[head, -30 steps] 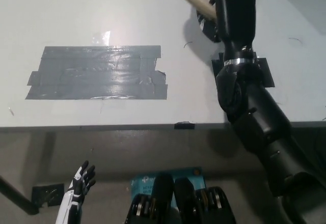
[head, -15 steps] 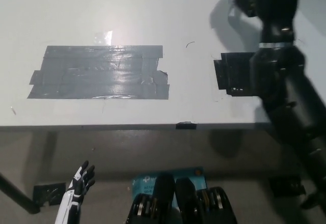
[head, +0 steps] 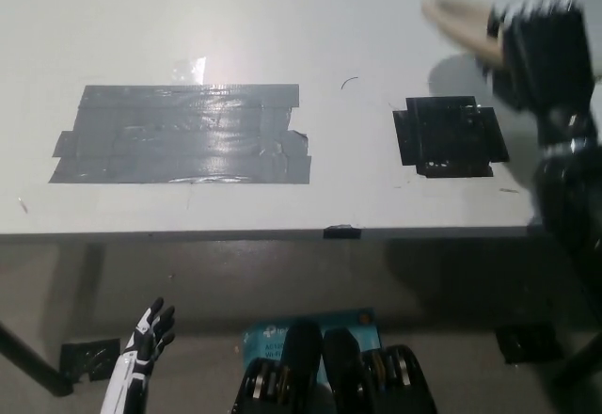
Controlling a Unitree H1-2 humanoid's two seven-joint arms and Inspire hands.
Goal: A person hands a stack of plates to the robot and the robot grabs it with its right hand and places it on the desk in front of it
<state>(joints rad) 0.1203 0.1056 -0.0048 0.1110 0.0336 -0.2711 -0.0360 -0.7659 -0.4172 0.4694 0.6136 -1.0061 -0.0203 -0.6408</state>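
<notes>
Right hand swings out to the tabletop's right edge with the plates

Since half a second ago the black right hand (head: 544, 52) has moved from the top of the picture, right of centre, to the far right, and the black tape square (head: 448, 136) that the arm partly covered now shows whole. A second ago the hand was further left, over the tabletop's upper middle, with a beige rim already at its fingers.

Now the hand hangs above the right end of the white tabletop (head: 282, 19), blurred, its fingers curled over a pale beige stack of plates (head: 455, 17) that juts out to its left. It appears to be grasping the stack by its near rim; the blur hides how firm the grip is. The plates are up over the tabletop's upper right, above and a little right of the black tape square, and whether they touch the surface cannot be told.

A wide patch of grey tape (head: 183, 134) lies on the left half of the tabletop, well apart from the hand.

The white left hand (head: 146, 339) rests low at the lower left, below the tabletop's front edge, holding nothing, fingers spread
</notes>
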